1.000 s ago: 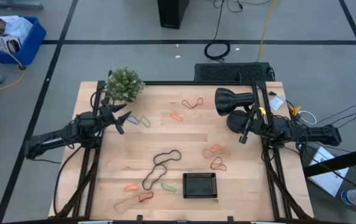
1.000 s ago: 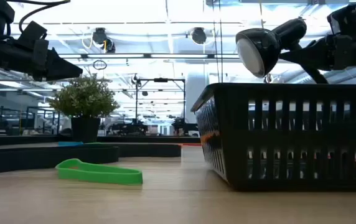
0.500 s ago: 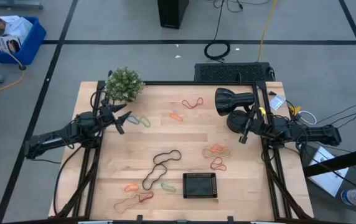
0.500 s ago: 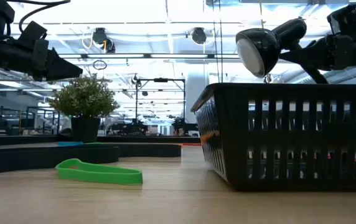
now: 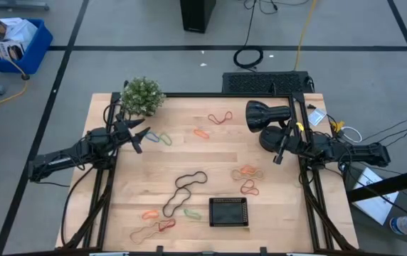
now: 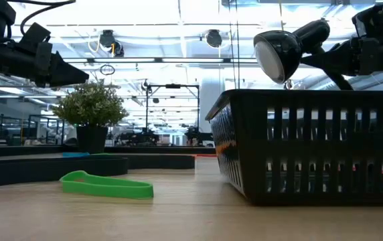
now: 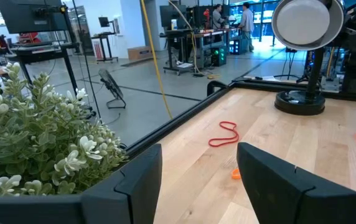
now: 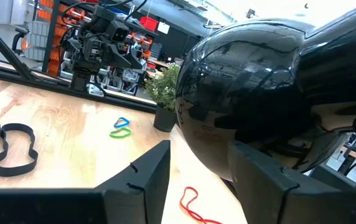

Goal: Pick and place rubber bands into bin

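The rubber bands [image 5: 185, 190] lie spread over the tabletop [image 5: 210, 153], none in the bin [image 5: 228, 211] near its front edge. Left hand [image 5: 141, 137] and right hand [image 5: 278, 153] hang released, holding nothing.

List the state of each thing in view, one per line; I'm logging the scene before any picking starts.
Left end effector: open, empty, near the plant.
Right end effector: open, empty, beside the lamp.
Bin: upright, no bands inside.
Black loop: loose on the table.
Other rubber bands: scattered loose.
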